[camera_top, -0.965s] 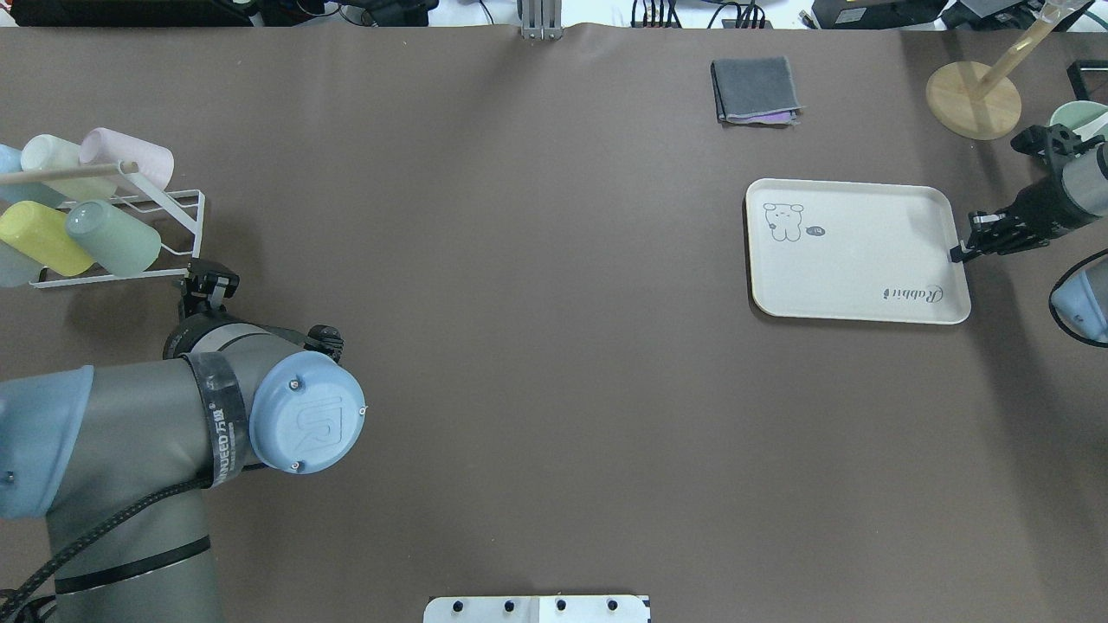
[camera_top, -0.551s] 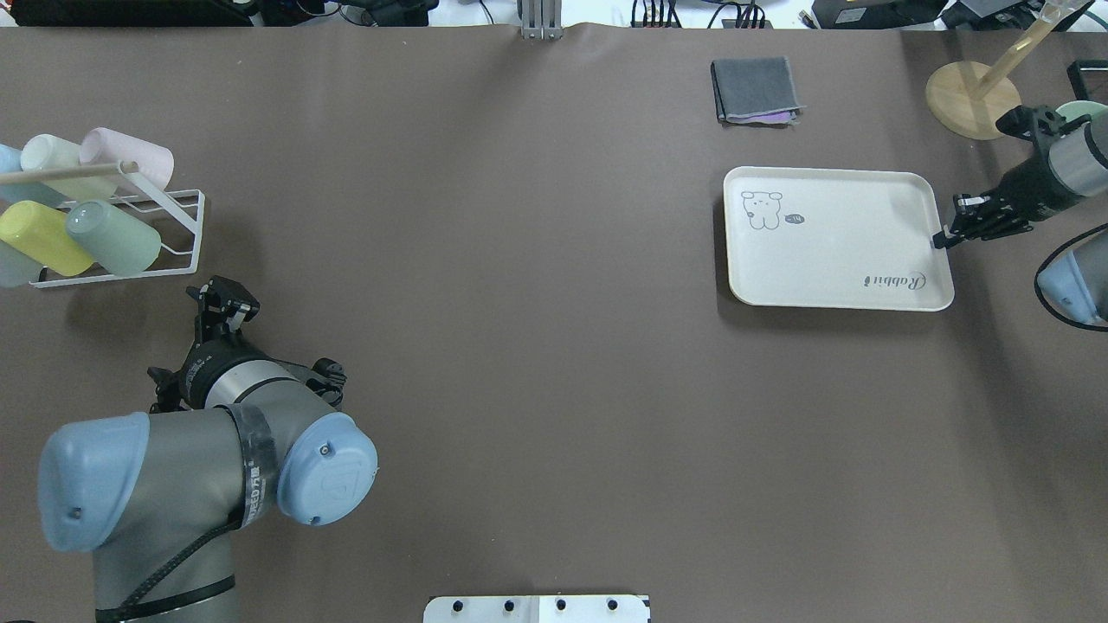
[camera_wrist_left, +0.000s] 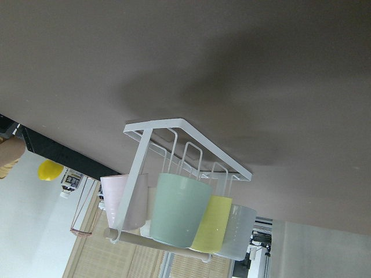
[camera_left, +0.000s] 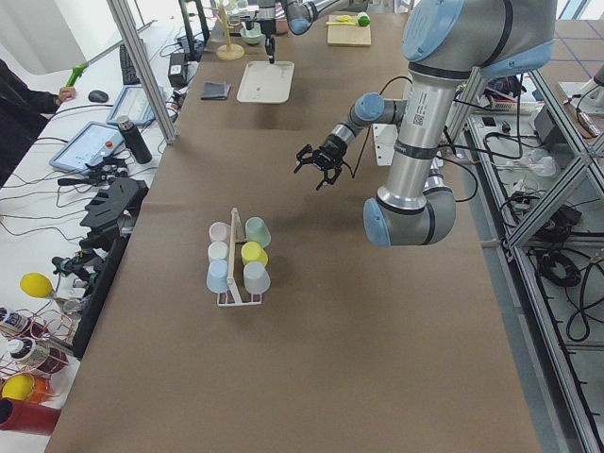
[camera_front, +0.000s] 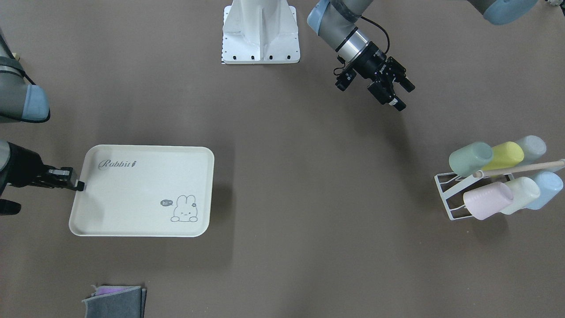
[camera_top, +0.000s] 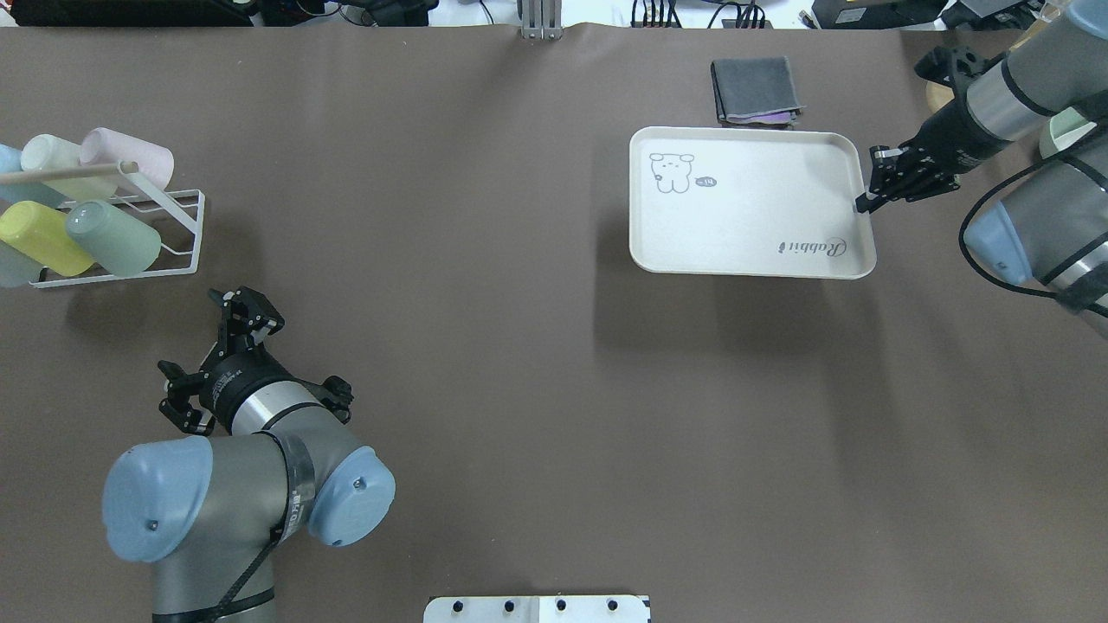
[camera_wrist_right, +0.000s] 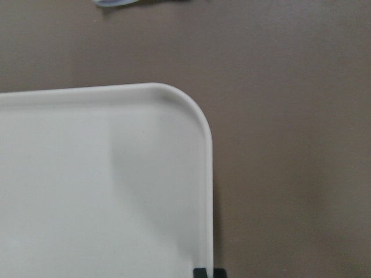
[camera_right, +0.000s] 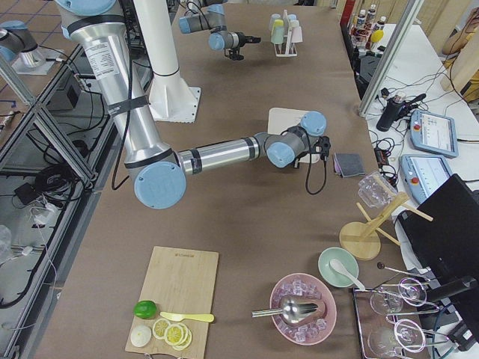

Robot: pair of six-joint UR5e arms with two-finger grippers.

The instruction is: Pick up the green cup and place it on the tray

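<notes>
Where the green cup (camera_top: pixel 112 238) lies: upside down on a prong of the white wire rack (camera_top: pixel 197 234) at the table's (camera_top: pixel 485 363) left end, well apart from the tray (camera_top: pixel 744 208).
Touching it: a yellow cup (camera_top: pixel 39 238), side by side in the same row.
Other rack neighbours: pink cup (camera_top: pixel 130 160), cream cup (camera_top: pixel 48 154), pale blue cup (camera_front: pixel 545 187); a wooden rod (camera_top: pixel 69 171) runs across above them.
Left tool (camera_front: pixel 401 95): jaws apart, holding nothing, above the table near the rack, pointed towards it.
Right tool (camera_top: pixel 866 203): clamped on the tray's short-edge rim, near the "Rabbit" script.
Tray: raised off the table, its shadow offset beneath.
Beside the tray: folded grey cloth (camera_top: pixel 755 89), just beyond the far edge.
</notes>
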